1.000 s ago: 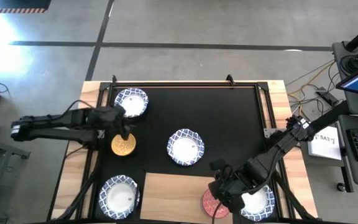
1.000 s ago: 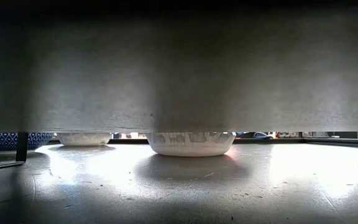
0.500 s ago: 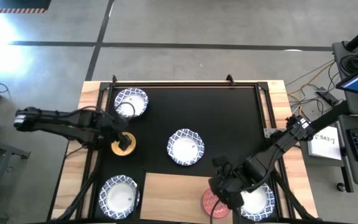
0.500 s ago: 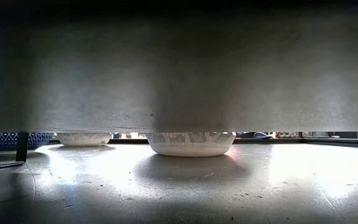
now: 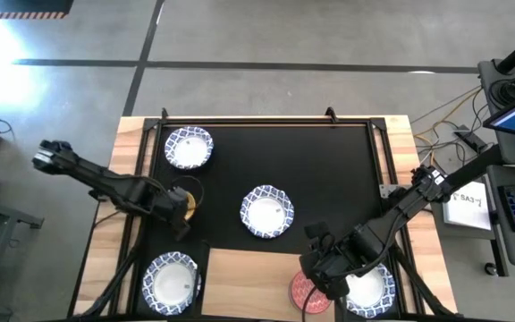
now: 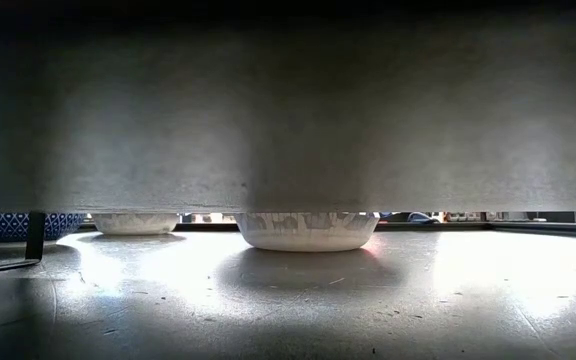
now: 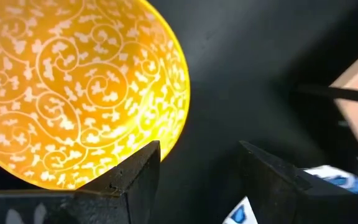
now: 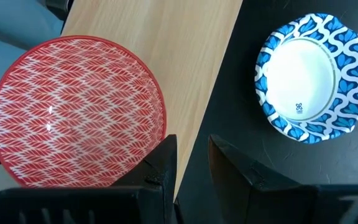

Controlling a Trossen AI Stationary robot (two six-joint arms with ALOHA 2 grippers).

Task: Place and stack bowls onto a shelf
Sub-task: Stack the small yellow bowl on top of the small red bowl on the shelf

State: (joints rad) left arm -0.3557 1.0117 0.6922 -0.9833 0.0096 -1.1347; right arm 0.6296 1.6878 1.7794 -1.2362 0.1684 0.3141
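The yellow-gold bowl (image 7: 73, 93) sits on the black mat (image 5: 320, 170), left of centre. My left gripper (image 7: 199, 149) is over it (image 5: 179, 222) and open. One finger (image 7: 135, 177) is over the bowl's rim and the other is outside it. The red bowl (image 8: 73, 112) rests on the light-wood shelf (image 5: 249, 268) near the near edge. My right gripper (image 8: 192, 140) is above its right rim (image 5: 316, 279), open by a narrow gap. One finger is over the rim and nothing is between the fingers. My left gripper comes at the yellow-gold bowl's rim (image 7: 166, 140) slanting down, with one finger over the bowl; I cannot tell whether it touches. My right gripper has one finger (image 8: 163, 168) above the red bowl's rim (image 8: 161, 127); whether it touches cannot be told.
Several white bowls with blue patterned rims stand on the mat: far left (image 5: 189, 148), centre (image 5: 267, 212), near left (image 5: 171, 280) and near right (image 5: 369, 291). A broad grey surface blocks most of the low view; bowls (image 6: 306, 230) show beneath it.
My left gripper has moved toward the table's near edge, and the arm has swung with it. The yellow-gold bowl and the red bowl have stayed in place.
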